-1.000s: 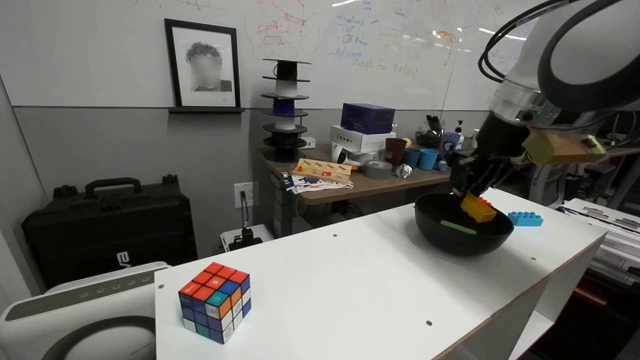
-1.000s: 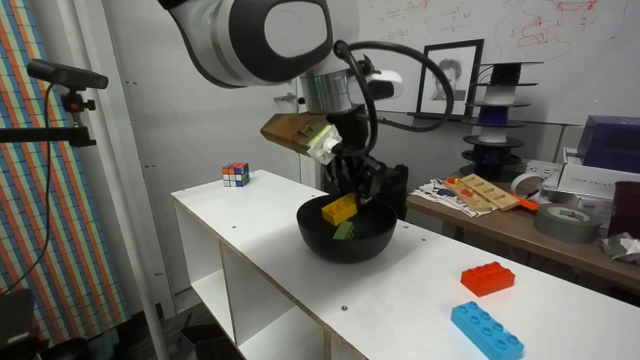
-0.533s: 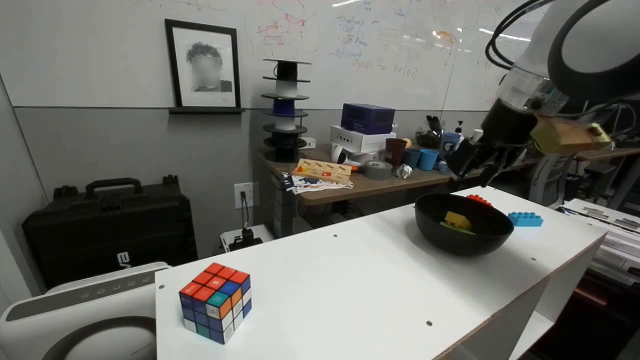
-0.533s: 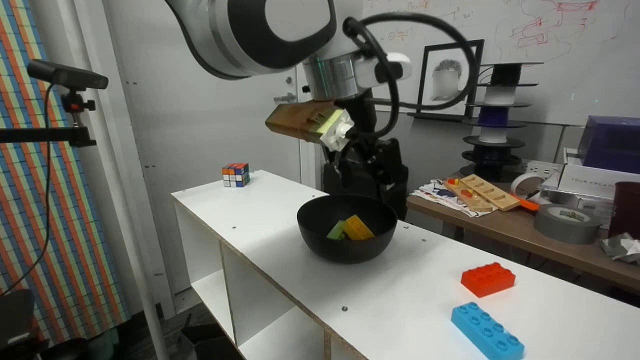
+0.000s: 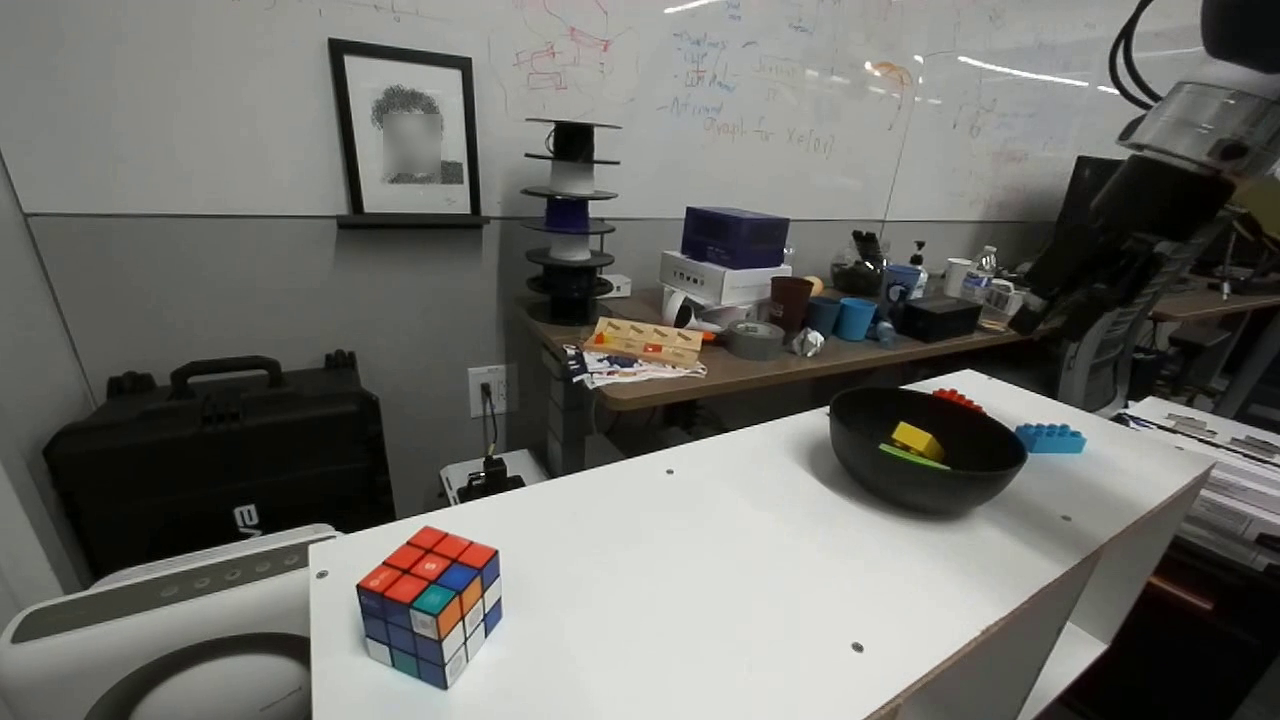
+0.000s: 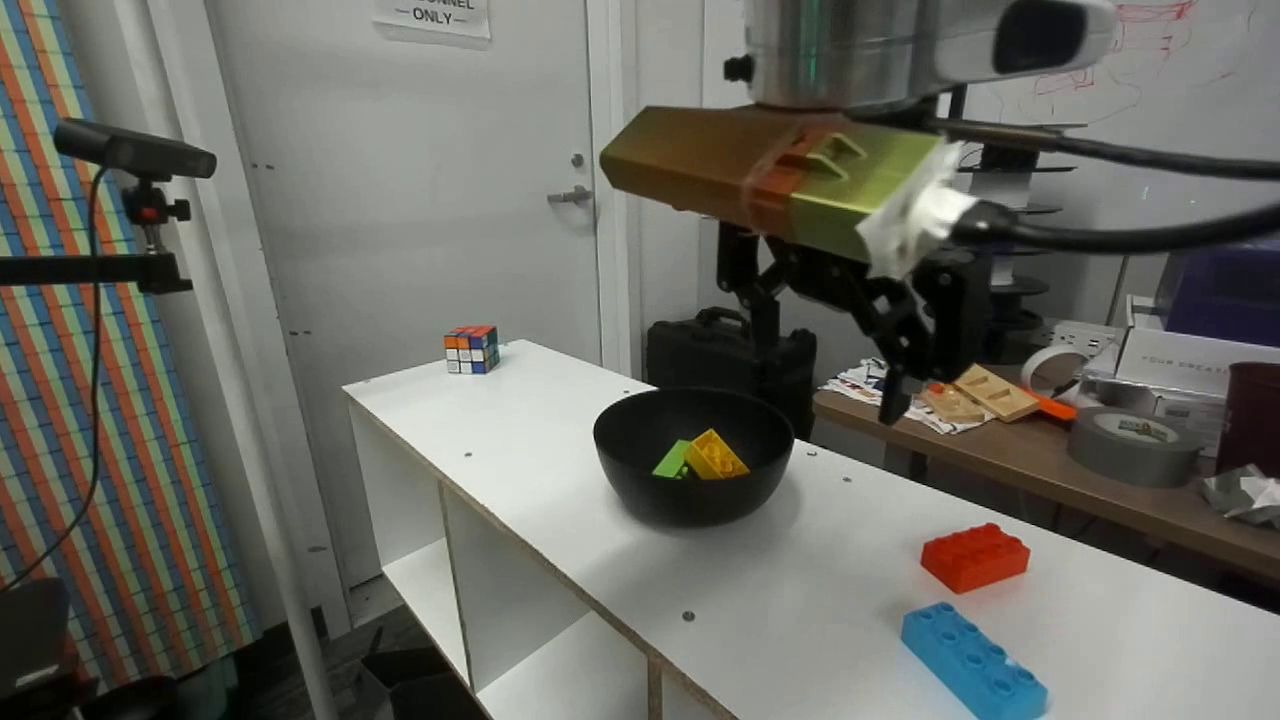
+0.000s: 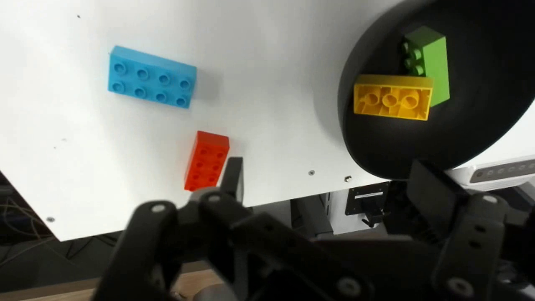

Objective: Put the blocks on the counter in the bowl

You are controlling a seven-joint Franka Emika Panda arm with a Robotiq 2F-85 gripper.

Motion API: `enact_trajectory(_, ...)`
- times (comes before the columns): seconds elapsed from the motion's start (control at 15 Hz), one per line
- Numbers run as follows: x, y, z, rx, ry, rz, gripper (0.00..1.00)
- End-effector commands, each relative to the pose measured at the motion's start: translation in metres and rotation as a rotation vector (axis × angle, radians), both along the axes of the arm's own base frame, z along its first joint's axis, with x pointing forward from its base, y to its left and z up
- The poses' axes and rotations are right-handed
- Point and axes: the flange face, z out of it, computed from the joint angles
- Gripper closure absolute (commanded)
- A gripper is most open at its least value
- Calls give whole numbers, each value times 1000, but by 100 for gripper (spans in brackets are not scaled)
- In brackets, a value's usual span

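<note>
White counter [image 6: 540, 430], wooden workbench [image 6: 1020, 450] alongside | yellow block [image 7: 393, 97] and green block [image 7: 436, 69] lie in bowl [image 6: 690, 505]; step judged: between placements, about halfway | gripper [image 6: 830, 376] spread, nothing held, above counter | next likely: line up on red block [image 7: 207, 161] or blue block [image 7: 151, 78], both outside bowl | red near counter's workbench-side edge, blue farther in; free room between bowl and red

wrist view: bowl [image 7: 476, 129] cut off | in an exterior view: red block [image 5: 958, 400] part-hidden by bowl; portrait [image 5: 406, 130] face blurred
</note>
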Motion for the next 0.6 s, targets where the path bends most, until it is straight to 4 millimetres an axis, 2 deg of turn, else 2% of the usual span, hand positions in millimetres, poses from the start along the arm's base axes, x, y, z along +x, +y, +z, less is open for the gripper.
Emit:
enact_trajectory(0.0,0,-52,-2,59,72,16,0)
enact_trajectory(0.13,2,-79,-6,45,119,-27,0)
enact_trajectory(0.33,10,-103,-14,32,133,-97,0)
enact_trajectory(0.4,30,-102,-19,24,132,-122,0)
enact_trajectory(0.53,50,-99,-23,11,128,-176,0)
